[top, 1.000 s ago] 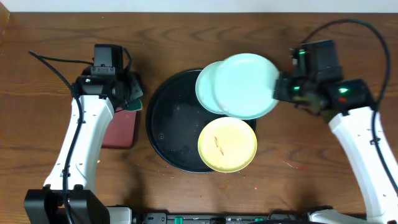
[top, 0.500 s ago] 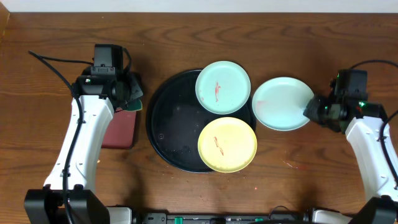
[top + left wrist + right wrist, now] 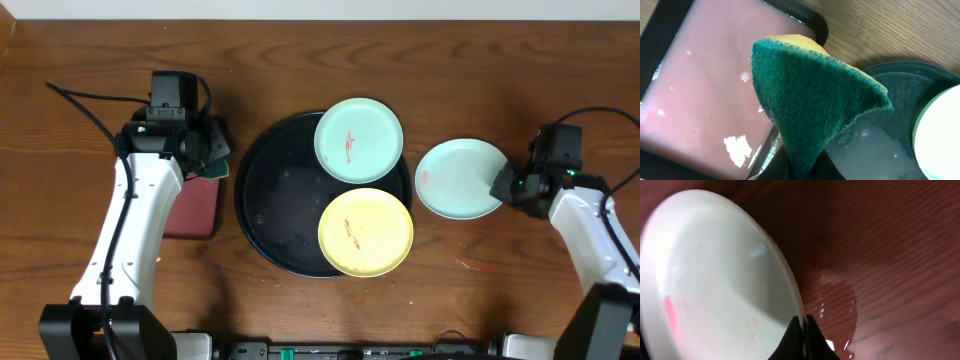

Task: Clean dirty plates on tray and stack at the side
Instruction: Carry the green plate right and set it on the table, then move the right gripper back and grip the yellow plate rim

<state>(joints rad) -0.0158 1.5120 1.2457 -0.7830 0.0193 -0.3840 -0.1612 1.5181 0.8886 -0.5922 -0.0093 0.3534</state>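
We pinch the rim of one mint plate (image 3: 458,178) in our right gripper (image 3: 802,329) over the bare wood (image 3: 470,260) just right of the black tray (image 3: 268,205), which carries the other mint plate (image 3: 358,140) and the yellow plate (image 3: 365,232), while our left gripper (image 3: 213,150) clamps a green sponge (image 3: 810,95) above the reddish tray (image 3: 705,85).

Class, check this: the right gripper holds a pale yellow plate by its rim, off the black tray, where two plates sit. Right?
No. The overhead view shows the plate in the right gripper is pale mint-green, not yellow. It is held by its rim, off the black tray, where two plates sit.
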